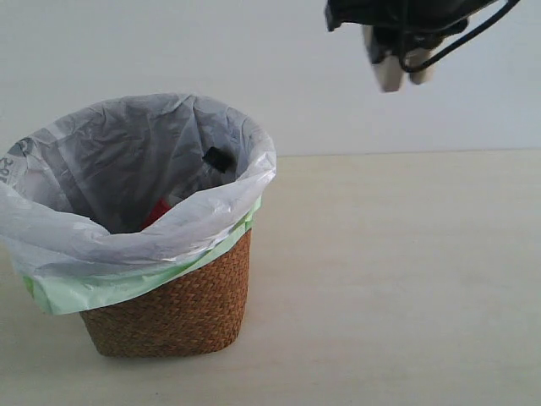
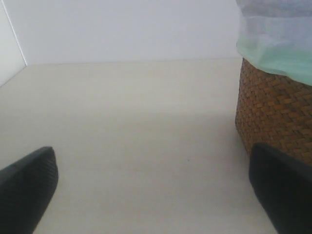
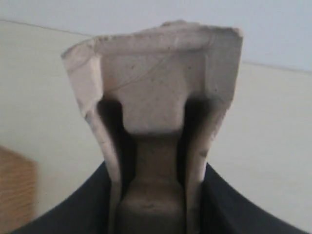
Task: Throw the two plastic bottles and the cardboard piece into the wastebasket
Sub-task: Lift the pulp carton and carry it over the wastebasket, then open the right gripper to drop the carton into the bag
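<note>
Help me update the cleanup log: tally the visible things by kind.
Wastebasket: 1
Plastic bottle: 1, black cap, lying inside the basket
Cardboard piece: 1, gripped above the table
Total: 3
No second bottle shows in any view.

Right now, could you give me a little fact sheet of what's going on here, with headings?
wastebasket: stands on the table, lined with a bag
bottle: inside the wastebasket, black cap, red label; no second bottle visible
cardboard piece: held by the right end effector, high up, off to the right of the wastebasket
left end effector: open, empty, low beside the wastebasket
left to do: cardboard piece not yet in the wastebasket
</note>
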Controlling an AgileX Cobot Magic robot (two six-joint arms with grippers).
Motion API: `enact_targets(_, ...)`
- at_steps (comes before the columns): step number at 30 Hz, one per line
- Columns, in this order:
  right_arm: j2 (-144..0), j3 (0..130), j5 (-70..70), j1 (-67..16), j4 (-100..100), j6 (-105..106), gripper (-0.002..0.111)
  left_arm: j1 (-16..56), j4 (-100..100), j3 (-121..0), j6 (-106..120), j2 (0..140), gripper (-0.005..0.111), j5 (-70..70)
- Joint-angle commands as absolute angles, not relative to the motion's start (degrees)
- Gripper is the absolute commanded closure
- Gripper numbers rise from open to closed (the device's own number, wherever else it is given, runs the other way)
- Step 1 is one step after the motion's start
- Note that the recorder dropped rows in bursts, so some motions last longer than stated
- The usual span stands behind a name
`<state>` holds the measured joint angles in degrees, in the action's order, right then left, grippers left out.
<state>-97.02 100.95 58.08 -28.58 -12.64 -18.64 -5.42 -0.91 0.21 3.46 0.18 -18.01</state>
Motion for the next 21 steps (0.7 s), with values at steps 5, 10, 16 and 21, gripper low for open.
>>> enact_targets(5, -97.6, 101.9, 45.3, -29.9, 66.6, 27.4, 0.082, -5.1, -1.0, 0.0, 3.0, 0.0, -0.001, -17.6)
enact_targets(10, -97.9, 102.4, 40.6, -31.8, 60.4, 25.0, 0.005, -5.1, -1.0, 0.0, 3.0, 0.0, -0.001, -17.6)
enact_targets(16, -97.9, 102.4, 43.6, -31.8, 46.4, 16.1, 0.007, -5.1, -1.0, 0.0, 3.0, 0.0, -0.001, -17.6)
enact_targets(21, -97.9, 102.4, 47.5, -31.8, 41.0, 15.5, 0.007, -5.1, -1.0, 0.0, 3.0, 0.0, -0.001, -17.6)
